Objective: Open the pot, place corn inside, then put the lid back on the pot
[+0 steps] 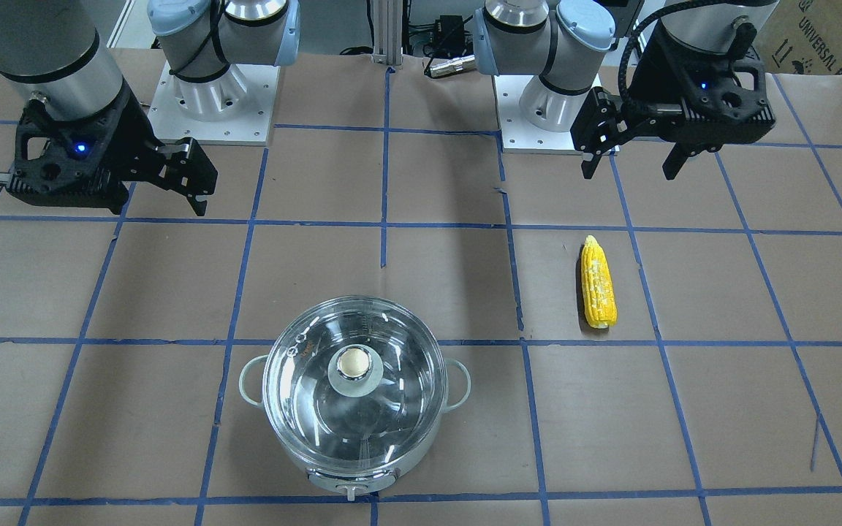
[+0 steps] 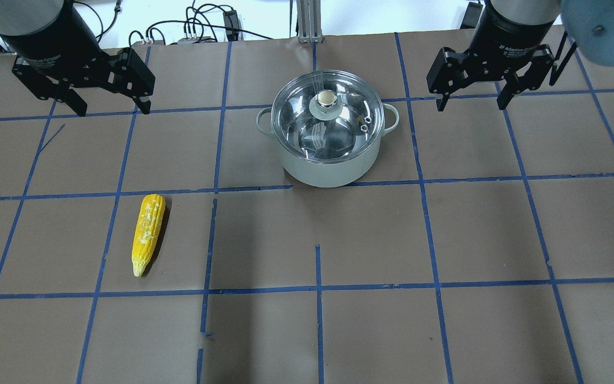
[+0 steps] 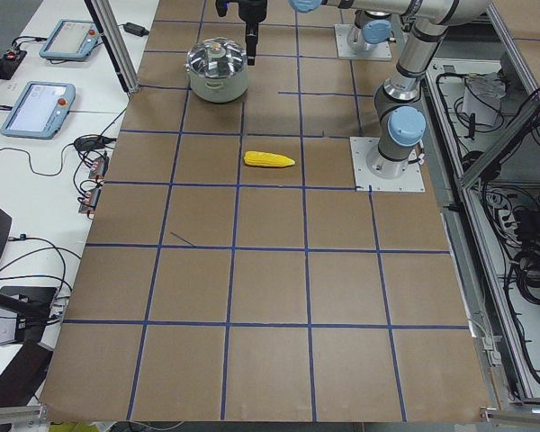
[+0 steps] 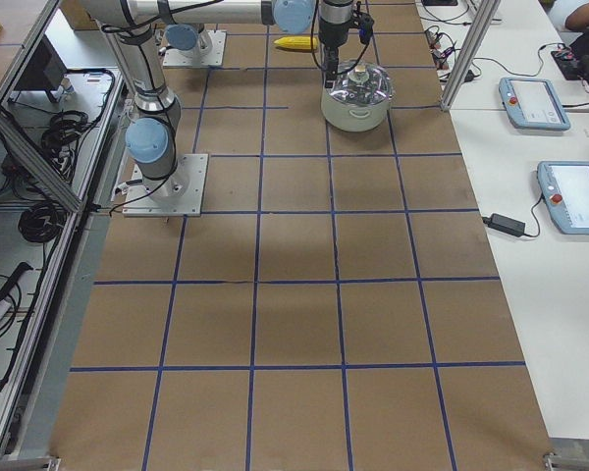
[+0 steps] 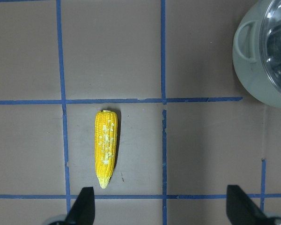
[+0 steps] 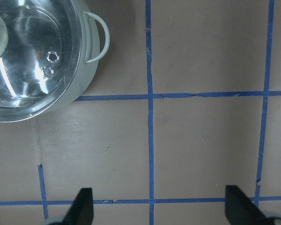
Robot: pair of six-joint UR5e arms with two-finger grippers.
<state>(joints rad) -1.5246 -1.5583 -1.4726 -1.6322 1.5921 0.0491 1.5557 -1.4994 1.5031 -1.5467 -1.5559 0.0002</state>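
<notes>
The pot [image 2: 328, 168] stands at the far middle of the table with the glass lid [image 2: 339, 128] on it. The lid's knob [image 1: 351, 363] sits at its centre. The yellow corn [image 2: 148, 232] lies on the brown paper to the pot's left and nearer the robot. It also shows in the left wrist view [image 5: 106, 147]. My left gripper [image 2: 112, 109] is open and empty, held high, with the corn ahead of its fingertips [image 5: 84, 208]. My right gripper [image 2: 471, 105] is open and empty, held high to the right of the pot [image 6: 91, 70].
The table is covered in brown paper with a grid of blue tape [image 2: 317, 288]. The arms' bases [image 1: 213, 102] stand at the robot's edge. Cables [image 2: 200, 26] and teach pendants [image 3: 40, 106] lie beyond the far edge.
</notes>
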